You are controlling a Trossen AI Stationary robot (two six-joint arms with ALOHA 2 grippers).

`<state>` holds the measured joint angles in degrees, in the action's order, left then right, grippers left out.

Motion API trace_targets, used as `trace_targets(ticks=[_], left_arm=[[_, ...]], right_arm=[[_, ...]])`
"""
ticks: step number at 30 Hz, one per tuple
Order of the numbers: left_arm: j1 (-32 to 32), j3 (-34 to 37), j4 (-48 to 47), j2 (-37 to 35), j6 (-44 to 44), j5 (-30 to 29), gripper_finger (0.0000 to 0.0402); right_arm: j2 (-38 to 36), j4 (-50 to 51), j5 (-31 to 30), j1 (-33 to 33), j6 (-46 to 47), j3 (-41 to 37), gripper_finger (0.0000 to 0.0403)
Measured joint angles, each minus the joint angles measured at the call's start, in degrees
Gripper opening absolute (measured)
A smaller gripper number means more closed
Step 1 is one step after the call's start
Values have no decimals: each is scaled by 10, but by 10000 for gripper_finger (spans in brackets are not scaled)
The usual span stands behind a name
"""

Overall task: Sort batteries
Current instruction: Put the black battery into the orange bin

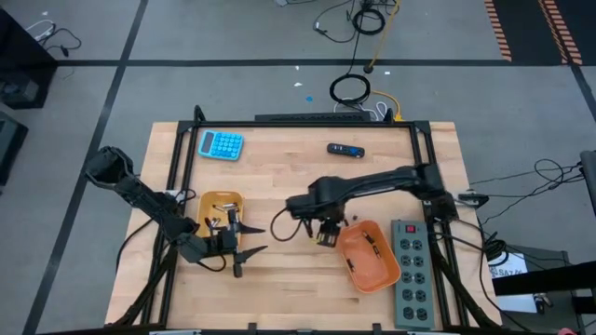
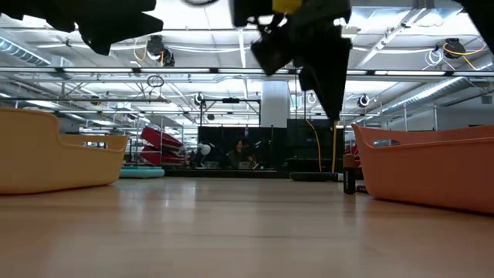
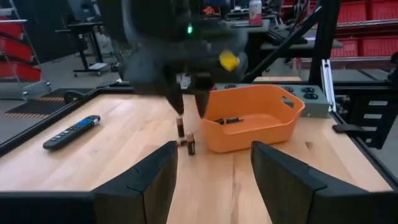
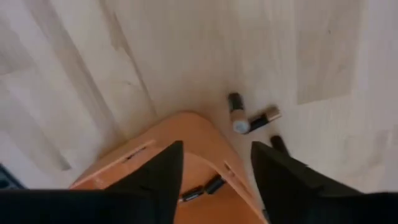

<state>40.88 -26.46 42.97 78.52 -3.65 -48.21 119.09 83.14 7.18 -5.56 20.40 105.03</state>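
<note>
- Dark right pincer (image 4: pixel 214 168), fingers spread, hangs over the orange plastic tray's (image 4: pixel 155 155) rim.
- Small metallic batteries (image 4: pixel 236 115) lie beside it on the wooden tabletop (image 4: pixel 186 50).
- Left pincer (image 3: pixel 214 177) gapes, empty.

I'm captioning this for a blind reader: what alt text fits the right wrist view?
The right claw, open and empty, looks straight down over the corner of an orange tray holding two batteries. Just beyond the tray, three more batteries sit clustered on the pale wooden table.
</note>
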Motion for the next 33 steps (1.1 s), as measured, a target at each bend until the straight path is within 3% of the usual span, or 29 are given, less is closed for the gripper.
trace_targets(ticks=[6, 14, 27, 33], left_arm=[[4, 0, 0, 3, -3, 4, 214], [22, 0, 18, 48, 12, 29, 214], [11, 0, 34, 53, 30, 31, 214], [12, 0, 33, 53, 26, 94, 214]], right_arm=[[100, 59, 14, 23, -3, 69, 224], [156, 68, 100, 56, 6, 83, 214], [168, 69, 94, 65, -12, 68, 213], [168, 69, 97, 72, -12, 49, 212]])
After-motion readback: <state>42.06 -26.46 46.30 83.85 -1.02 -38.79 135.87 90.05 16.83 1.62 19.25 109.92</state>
